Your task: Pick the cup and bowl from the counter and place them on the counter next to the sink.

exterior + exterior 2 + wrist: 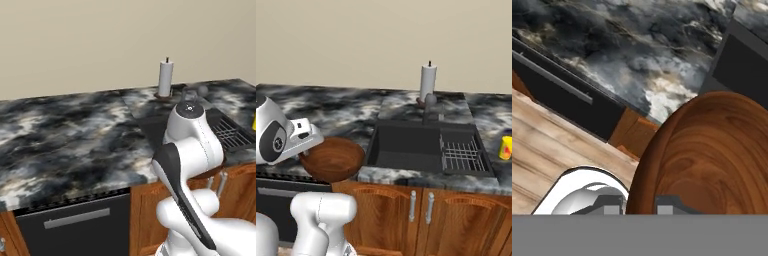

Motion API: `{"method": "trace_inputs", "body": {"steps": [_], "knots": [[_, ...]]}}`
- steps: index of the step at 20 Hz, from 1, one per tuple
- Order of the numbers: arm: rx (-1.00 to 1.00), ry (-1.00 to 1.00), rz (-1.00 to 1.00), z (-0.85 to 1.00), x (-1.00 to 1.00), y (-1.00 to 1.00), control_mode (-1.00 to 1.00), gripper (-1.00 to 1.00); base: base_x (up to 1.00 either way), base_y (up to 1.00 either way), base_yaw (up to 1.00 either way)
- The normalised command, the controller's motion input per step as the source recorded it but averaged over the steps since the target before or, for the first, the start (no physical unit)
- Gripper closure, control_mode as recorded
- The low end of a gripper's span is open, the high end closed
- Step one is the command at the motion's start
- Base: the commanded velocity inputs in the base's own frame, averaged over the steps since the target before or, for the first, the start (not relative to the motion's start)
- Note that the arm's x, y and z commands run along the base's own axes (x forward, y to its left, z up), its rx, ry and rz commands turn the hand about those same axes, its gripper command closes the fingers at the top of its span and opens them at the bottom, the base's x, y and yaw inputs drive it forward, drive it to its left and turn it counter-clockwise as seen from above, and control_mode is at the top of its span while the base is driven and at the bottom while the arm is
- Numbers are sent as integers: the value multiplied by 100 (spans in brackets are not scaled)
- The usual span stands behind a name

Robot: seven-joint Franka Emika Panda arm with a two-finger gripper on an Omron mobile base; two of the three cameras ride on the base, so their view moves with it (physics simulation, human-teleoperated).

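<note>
The gripper (639, 204) is closed narrowly on the rim of the bowl (333, 159), one finger (609, 205) outside the wall and the other inside against the glossy wood grain. The bowl hangs in the grip at the front edge of the counter (346, 115), partly over the cabinet fronts, tilted slightly with its opening up and away from the hand. Just beyond the bowl, on the side away from the hand, lies the sink (406, 145), its wire rack (461, 155) at the far end. The cup (505, 148) stands on the counter well apart from the gripper, past the rack. A paper towel roll (428, 82) stands upright behind the sink, with the faucet (430, 102) just in front of it. Below the hand, the black appliance front (75, 225) with its grey handle sits under the counter edge.
</note>
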Motion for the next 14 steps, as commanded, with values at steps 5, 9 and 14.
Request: {"method": "trace_inputs", "body": {"steps": [5, 9, 14], "knots": [[0, 0, 0, 0, 0, 0, 100, 100, 55, -10, 0], [0, 0, 0, 0, 0, 0, 100, 100, 55, 0, 0], [0, 0, 0, 0, 0, 0, 100, 100, 68, 0, 0]]}}
